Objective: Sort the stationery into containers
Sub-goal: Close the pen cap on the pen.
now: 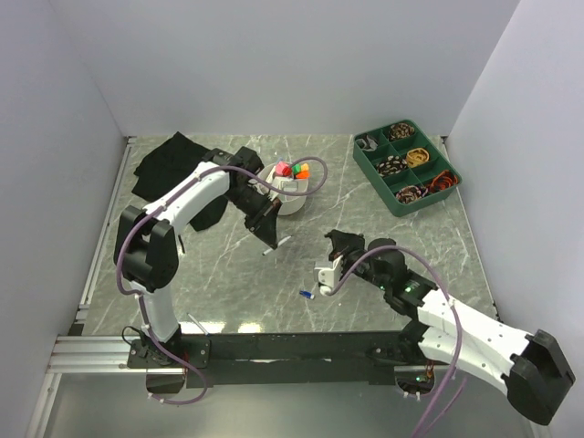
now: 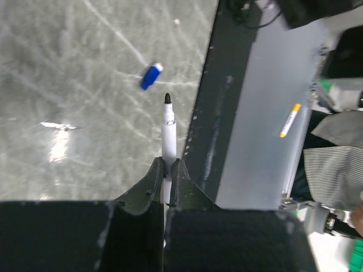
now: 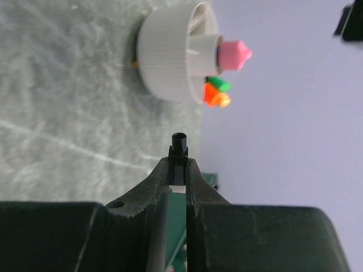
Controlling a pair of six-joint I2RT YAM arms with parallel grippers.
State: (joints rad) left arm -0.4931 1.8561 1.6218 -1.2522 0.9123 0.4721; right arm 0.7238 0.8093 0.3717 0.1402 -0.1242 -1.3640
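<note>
My left gripper (image 1: 268, 230) is shut on a thin white pen (image 2: 168, 127) with a black tip and holds it above the table, just in front of the white divided bowl (image 1: 290, 196). The bowl holds a pink-capped bottle (image 3: 233, 53), an orange highlighter (image 3: 214, 97) and a green highlighter (image 3: 219, 84). My right gripper (image 1: 340, 245) is shut on a tiny black piece (image 3: 179, 148), right of the bowl and pointing at it. A tiny blue piece (image 1: 307, 294) lies on the table near the front; it also shows in the left wrist view (image 2: 151, 76). The black fabric bag (image 1: 172, 164) lies at the back left.
A green compartment tray (image 1: 407, 167) with coiled bands stands at the back right. White walls close the left, back and right sides. A dark rail (image 1: 274, 347) runs along the table's near edge. A yellow pen (image 2: 289, 119) lies beyond that edge.
</note>
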